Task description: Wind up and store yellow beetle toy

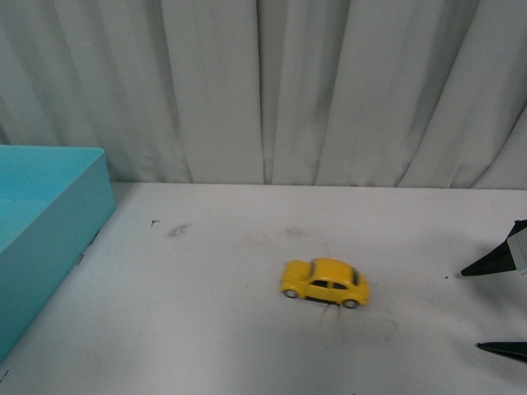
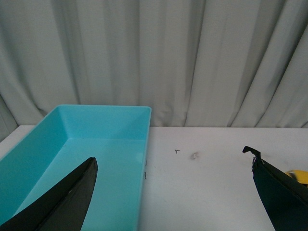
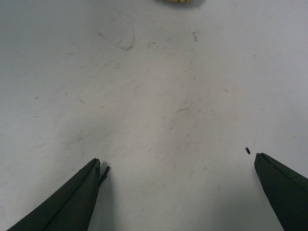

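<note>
Backdrop: pale grey curtain [image 1: 263, 82] in vertical folds, hanging behind the far edge.

Surface [image 1: 206, 346]: white and matt, with faint scuffs and a few dark smudges [image 1: 177, 230] toward the far edge.

Item 1: turquoise bin [image 1: 49, 214]. Open-topped and rectangular, it stands along the left edge of the surface. The part of its inside shown by the left wrist view [image 2: 103, 144] holds nothing.

Item 2: yellow beetle toy [image 1: 324, 282]. Glossy with dark windows, it sits on its wheels, side-on. It is near the middle of the surface, somewhat toward the right edge and well apart from the bin. Nothing touches it. Only a sliver of yellow shows in each wrist view [image 2: 299, 175] [image 3: 180, 1].

Item 3: left gripper [image 2: 171, 156]. Black fingers are spread wide and hold nothing. One finger is over the bin, the other over bare surface.

Item 4: right gripper [image 1: 473, 310]. It is at the right edge of the surface, spread wide and holding nothing. It is apart from the toy and above bare, scuffed surface [image 3: 177, 159].
</note>
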Tool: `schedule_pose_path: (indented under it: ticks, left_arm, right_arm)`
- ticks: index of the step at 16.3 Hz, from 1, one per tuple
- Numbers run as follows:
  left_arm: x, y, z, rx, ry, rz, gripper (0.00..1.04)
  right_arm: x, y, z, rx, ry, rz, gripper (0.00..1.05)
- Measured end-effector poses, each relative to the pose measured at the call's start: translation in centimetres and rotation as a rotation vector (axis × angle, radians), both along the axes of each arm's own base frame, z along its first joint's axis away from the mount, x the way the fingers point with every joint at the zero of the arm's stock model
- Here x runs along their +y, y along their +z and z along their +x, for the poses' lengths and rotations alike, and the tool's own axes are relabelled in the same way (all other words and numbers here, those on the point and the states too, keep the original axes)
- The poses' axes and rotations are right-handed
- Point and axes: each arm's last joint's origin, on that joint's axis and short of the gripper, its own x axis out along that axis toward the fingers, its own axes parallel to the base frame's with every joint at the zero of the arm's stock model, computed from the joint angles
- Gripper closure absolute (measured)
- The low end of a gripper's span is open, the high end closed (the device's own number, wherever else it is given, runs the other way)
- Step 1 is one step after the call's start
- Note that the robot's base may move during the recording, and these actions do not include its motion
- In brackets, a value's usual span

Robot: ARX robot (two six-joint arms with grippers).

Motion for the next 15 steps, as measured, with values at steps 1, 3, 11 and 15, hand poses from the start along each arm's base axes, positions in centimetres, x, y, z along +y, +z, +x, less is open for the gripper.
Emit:
schedule_pose_path:
  ticks: [1, 3, 11, 15]
  left_arm:
    - [0.0, 0.0, 0.0, 0.0, 0.0, 0.0, 0.07]
    - [0.0, 0.0, 0.0, 0.0, 0.0, 0.0, 0.07]
    - [0.0, 0.0, 0.0, 0.0, 0.0, 0.0, 0.07]
    - [0.0, 0.0, 0.0, 0.0, 0.0, 0.0, 0.07]
  right_arm:
    - [0.0, 0.0, 0.0, 0.0, 0.0, 0.0, 0.07]
    - [0.0, 0.0, 0.0, 0.0, 0.0, 0.0, 0.07]
    - [1.9, 4.8, 1.9, -0.06, -0.079, 0.287, 0.07]
    - [2.0, 4.7, 1.7, -0.012, -0.131, 0.319, 0.07]
